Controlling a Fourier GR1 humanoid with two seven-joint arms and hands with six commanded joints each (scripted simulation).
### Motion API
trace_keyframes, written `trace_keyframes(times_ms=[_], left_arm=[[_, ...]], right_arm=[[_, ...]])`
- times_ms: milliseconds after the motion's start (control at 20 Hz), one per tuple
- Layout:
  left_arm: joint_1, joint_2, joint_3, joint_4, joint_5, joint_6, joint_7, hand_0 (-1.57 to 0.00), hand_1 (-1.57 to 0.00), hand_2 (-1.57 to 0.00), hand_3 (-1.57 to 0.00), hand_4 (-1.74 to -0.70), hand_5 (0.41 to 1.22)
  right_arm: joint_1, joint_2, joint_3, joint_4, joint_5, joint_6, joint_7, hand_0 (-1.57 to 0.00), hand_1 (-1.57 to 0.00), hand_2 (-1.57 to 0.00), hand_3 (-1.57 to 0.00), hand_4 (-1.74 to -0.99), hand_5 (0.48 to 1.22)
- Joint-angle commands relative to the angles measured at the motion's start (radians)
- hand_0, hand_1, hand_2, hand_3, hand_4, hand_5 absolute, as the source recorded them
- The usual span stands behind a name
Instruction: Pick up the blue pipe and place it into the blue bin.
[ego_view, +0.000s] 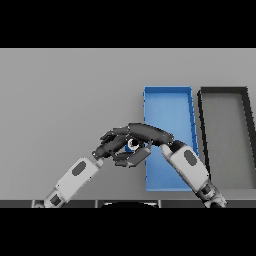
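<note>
The blue pipe (132, 145) shows only as a small blue piece with a pale end, held above the table just left of the blue bin (168, 102). My right hand (150, 134) reaches in from the right across the bin's left wall, with fingers curled over the pipe and its thumb beneath. My left hand (111, 142) comes from the lower left and meets it, its fingers curled against the pipe's left side. Most of the pipe is hidden by both hands. The bin is a long open tray with nothing visible inside.
A dark grey bin (225, 135) of the same shape stands right beside the blue bin, on its right. My right forearm (190, 167) lies over the blue bin's near right corner. The grey table (65, 95) stretches out to the left and the back.
</note>
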Motion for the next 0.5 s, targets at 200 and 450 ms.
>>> trace_keyframes(times_ms=[200,450], left_arm=[[0.025,-0.046,0.022,-0.017,0.054,0.018,-0.036,-1.22,-1.21,-1.2,-0.52,-1.69,1.203],[0.024,-0.042,0.025,-0.002,0.071,0.014,-0.067,-1.46,-1.45,-1.45,-0.59,-1.72,1.215]], right_arm=[[-0.005,0.032,0.018,0.02,-0.075,-0.013,0.023,-1.21,-1.22,-1.22,-1.1,-1.492,0.706],[0.017,0.039,0.016,0.0,0.022,-0.019,-0.063,-1.45,-1.46,-1.46,-1.42,-1.459,1.052]])
